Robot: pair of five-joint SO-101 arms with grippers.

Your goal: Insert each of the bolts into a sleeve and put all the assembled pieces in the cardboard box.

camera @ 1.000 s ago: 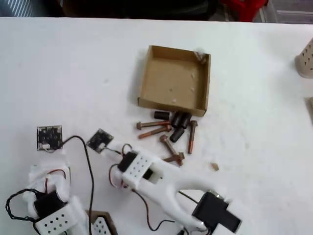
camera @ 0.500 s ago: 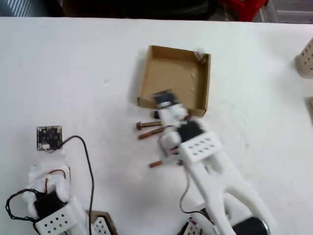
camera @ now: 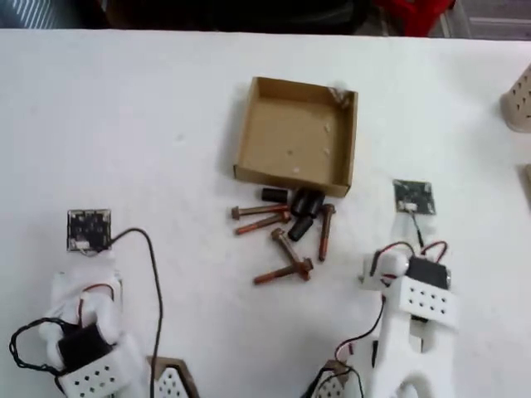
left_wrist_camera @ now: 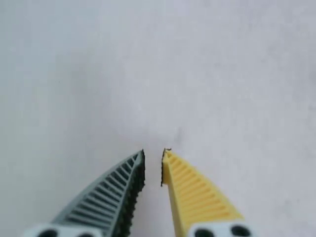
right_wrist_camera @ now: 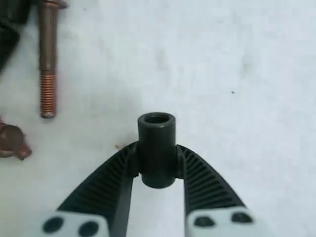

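The cardboard box (camera: 295, 137) lies open and holds nothing at the table's middle. In front of it are several copper bolts (camera: 286, 246) and four black sleeves (camera: 303, 203) in a loose pile. My right gripper (right_wrist_camera: 157, 147) is shut on another black sleeve (right_wrist_camera: 157, 133), held upright with its bore showing, just above the white table. One bolt (right_wrist_camera: 48, 59) lies off to its side. The right arm (camera: 412, 303) stands to the right of the pile. My left gripper (left_wrist_camera: 153, 158) is shut with nothing between its grey and yellow fingers, over bare table; its arm (camera: 83, 352) is at the front left corner.
A small camera board (camera: 89, 230) on a black cable lies by the left arm, another board (camera: 412, 197) beyond the right arm. A pale perforated object (camera: 518, 104) stands at the far right edge. Bare table spreads left of the box.
The right arm swung from the left of the pile, across it near the box, to its right side, and now holds a sleeve. The bolt at the front of the pile stayed where it was.
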